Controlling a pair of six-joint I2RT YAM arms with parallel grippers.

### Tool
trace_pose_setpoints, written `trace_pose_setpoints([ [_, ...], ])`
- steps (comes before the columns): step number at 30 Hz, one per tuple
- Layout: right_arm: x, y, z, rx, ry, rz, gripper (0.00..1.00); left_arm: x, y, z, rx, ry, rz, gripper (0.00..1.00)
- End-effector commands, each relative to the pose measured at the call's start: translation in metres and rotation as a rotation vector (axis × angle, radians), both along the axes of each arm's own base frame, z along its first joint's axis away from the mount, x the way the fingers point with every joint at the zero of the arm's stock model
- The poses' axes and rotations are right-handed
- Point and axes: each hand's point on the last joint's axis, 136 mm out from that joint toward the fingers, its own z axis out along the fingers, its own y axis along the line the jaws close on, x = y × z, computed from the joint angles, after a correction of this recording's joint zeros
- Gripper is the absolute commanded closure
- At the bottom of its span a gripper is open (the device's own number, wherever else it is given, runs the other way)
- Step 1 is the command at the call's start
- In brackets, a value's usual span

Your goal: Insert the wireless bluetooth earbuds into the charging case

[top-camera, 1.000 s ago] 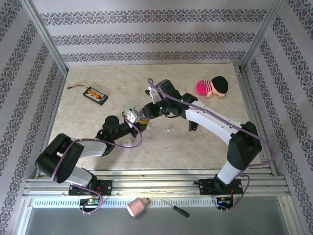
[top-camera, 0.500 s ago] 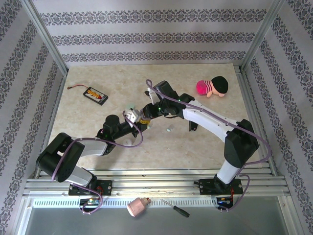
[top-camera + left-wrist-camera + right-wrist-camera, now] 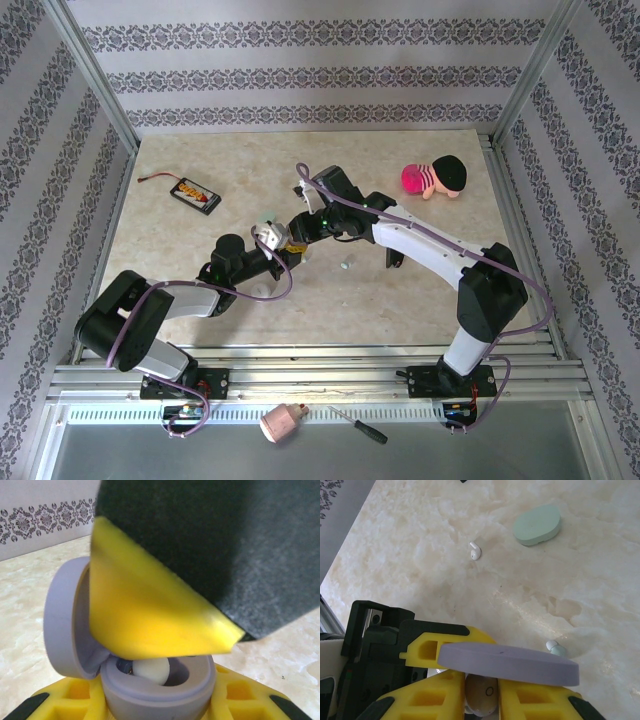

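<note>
left claw (image 3: 156, 689) | grips lilac case (image 3: 159, 703); right claw (image 3: 482, 696) | pinches whitish earbud (image 3: 480, 701)

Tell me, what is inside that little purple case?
A whitish earbud shows in a hollow of the open purple case. A yellow finger above covers the rest of the inside, so nothing more can be told.

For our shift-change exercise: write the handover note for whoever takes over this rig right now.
The left gripper is shut on the open lilac case.
The right gripper is shut on a whitish earbud, at the case's well.
On the table: closed mint-green case, white earbud, mint-green earbud.
Done: none surely seated. Left: seat this bud, release, fetch the others.
</note>
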Motion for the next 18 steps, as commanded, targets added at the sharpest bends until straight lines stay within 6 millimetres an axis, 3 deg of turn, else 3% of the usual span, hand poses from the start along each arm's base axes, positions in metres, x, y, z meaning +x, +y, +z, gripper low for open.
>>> trace_pose_setpoints([
  [1,-0.015,0.006,-0.005,0.011,0.036,0.033,0.77,0.008,-0.002,0.018,-0.034,-0.048,0.0,0.89],
  [18,-0.024,-0.001,0.016,0.055,0.015,0.026,0.66,0.007,0.0,0.021,-0.021,-0.069,0.005,0.89],
])
